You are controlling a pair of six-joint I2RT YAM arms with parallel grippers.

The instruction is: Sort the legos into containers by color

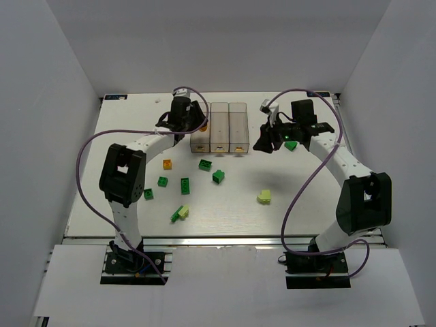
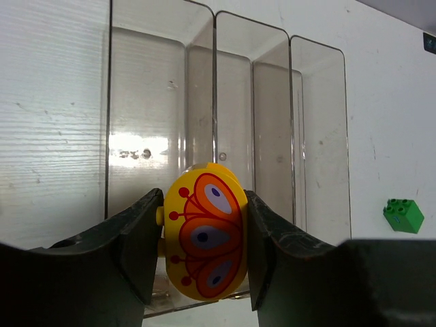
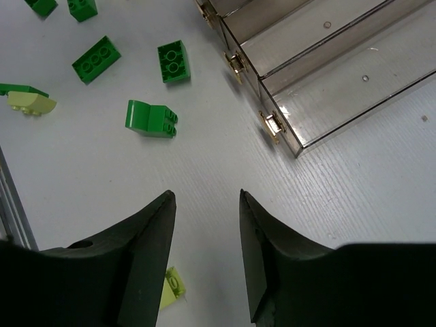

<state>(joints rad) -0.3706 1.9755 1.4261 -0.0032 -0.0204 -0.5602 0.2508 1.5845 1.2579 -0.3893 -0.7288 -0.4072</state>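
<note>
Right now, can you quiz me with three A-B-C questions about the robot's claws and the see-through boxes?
1. Where is the left claw?
A) right by the clear boxes
B) down by its own base
C) touching the other arm

2. How many clear boxes are there?
A) two
B) three
C) five

3. How is the right claw?
A) open, holding nothing
B) shut on a green brick
C) shut on a box

Answers:
1 A, the boxes fill its wrist view just behind the yellow patterned piece it grips.
2 B, three sit side by side.
3 A, only table shows in its gap.
</note>
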